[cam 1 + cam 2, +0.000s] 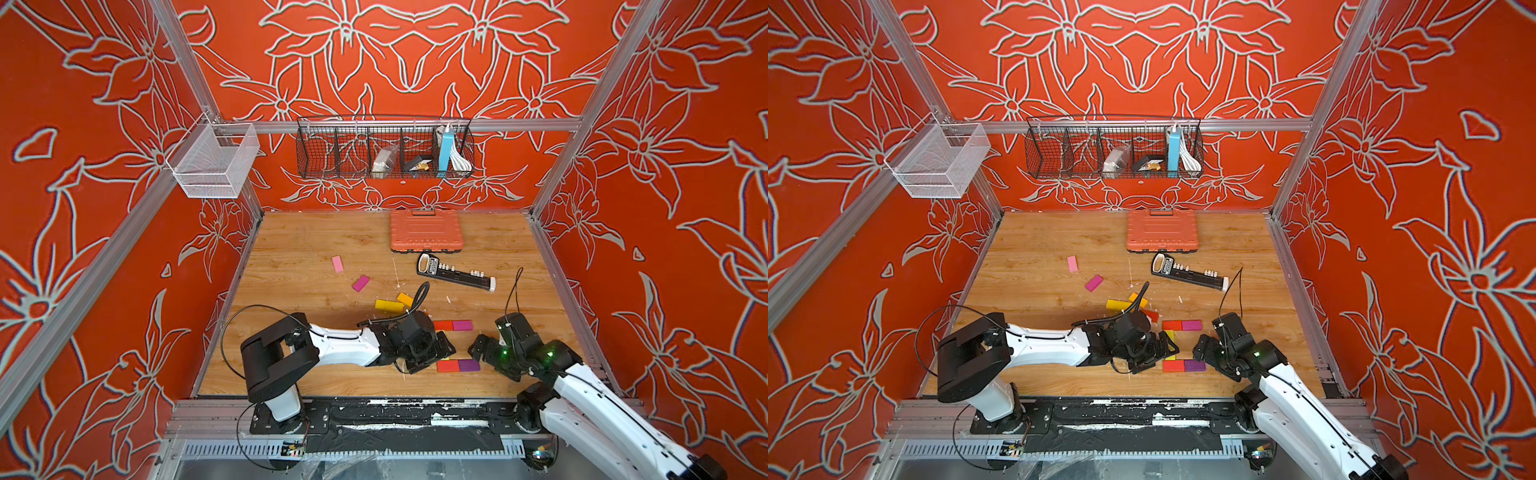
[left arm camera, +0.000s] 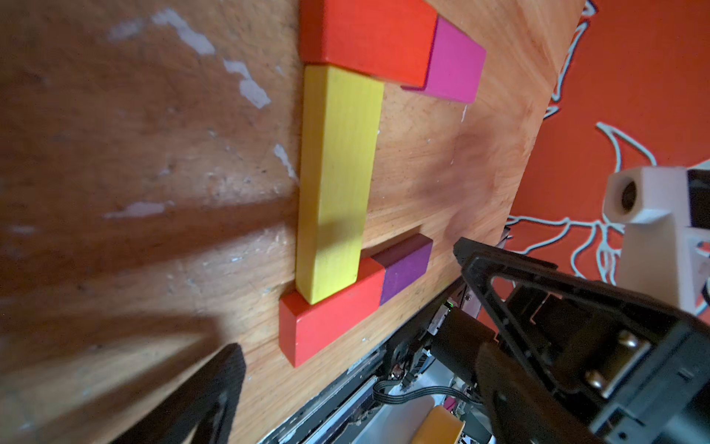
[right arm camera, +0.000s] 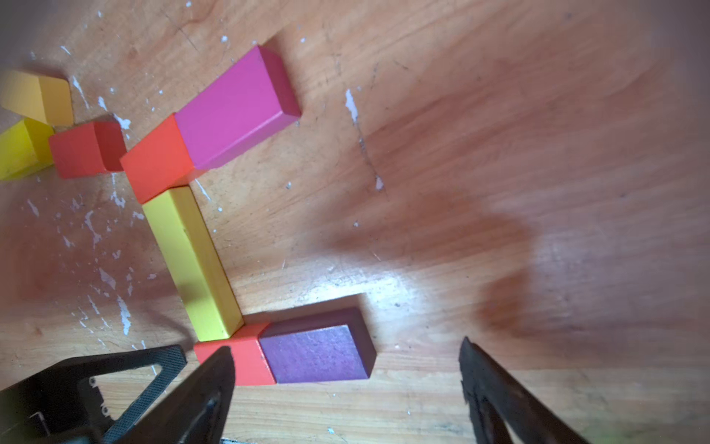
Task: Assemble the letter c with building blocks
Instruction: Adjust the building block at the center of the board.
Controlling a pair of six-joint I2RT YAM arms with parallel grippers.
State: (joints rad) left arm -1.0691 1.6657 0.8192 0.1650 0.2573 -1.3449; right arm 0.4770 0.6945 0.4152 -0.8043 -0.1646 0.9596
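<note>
C looks basically built. It sits on the table (image 1: 311, 376) close to the front edge, a bit right of the middle, btwn the two arms. Spine = long yellow block (image 2: 338, 180), running front-to-back. Far arm = red-orange block (image 2: 369, 38) w/ bright magenta block (image 2: 455, 61) butted end-to-end. Near arm = lower red block (image 2: 330, 323) w/ purple block (image 2: 405, 273), also touching. Both arms point toward the table's right edge, so the opening faces that way. Yellow's ends meet the two red pieces at the corners; no clear gap in either wrist view, tho the joints don't look perfectly square. Left gripper (image 2: 345, 294) hangs low over the spine, jaws spread wide, nothing pinched; in both top views it hides most of the yellow. Right gripper (image 3: 346, 345) is by the purple block on the C's open side, jaws likewise spread, empty. Spares outside the letter: loose red block (image 3: 86, 150), loose yellow block (image 1: 389, 306) and loose orange block (image 1: 405, 299) bunched just behind the far arm; loose magenta block (image 1: 361, 283) and pale pink block (image 1: 337, 264) further back-left. Orange case (image 1: 426, 230) at the back edge and black bar (image 1: 457, 274) in front of it aren't part of it. My read: placing is done; what's left is prob. a nudge to square the corners, then pulling both arms clear w/o bumping anything.
</note>
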